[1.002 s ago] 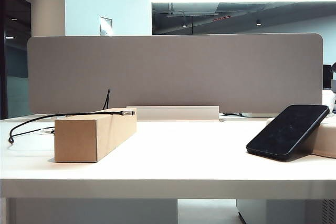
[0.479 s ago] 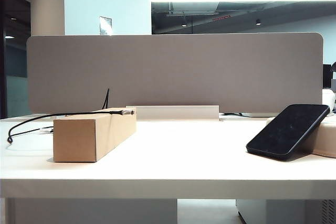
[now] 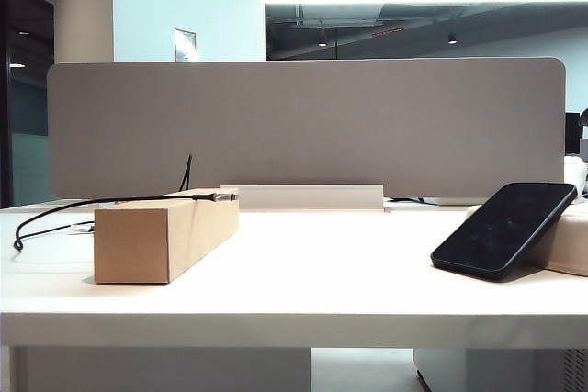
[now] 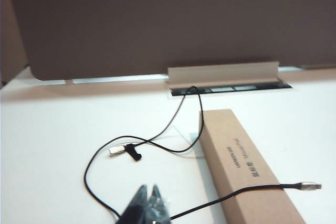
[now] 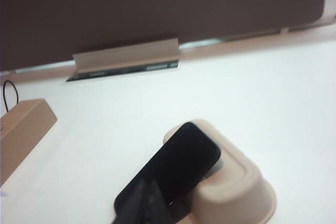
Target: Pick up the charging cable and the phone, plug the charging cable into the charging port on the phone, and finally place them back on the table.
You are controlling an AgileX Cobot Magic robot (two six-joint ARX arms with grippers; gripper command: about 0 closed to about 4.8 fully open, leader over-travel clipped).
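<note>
Left gripper (image 4: 148, 205) pinched shut, empty, hovering above the table (image 3: 322, 273) just short of the charging cable (image 4: 157, 142). Cable draped over the cardboard box (image 3: 165, 234), silvery plug jutting toward 3 o'clock past its top. Right gripper (image 5: 147, 203) likewise closed on nothing, above the phone (image 3: 505, 229), propped tilted against the beige pad (image 5: 236, 187) at 4 o'clock.

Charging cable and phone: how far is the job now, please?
Nothing looks done. The charging cable lies over the cardboard box, its plug free; the phone leans on the beige pad. Left claw and right claw hover shut, holding nothing. Left: pick up both, plug in, put back on the table.
</note>
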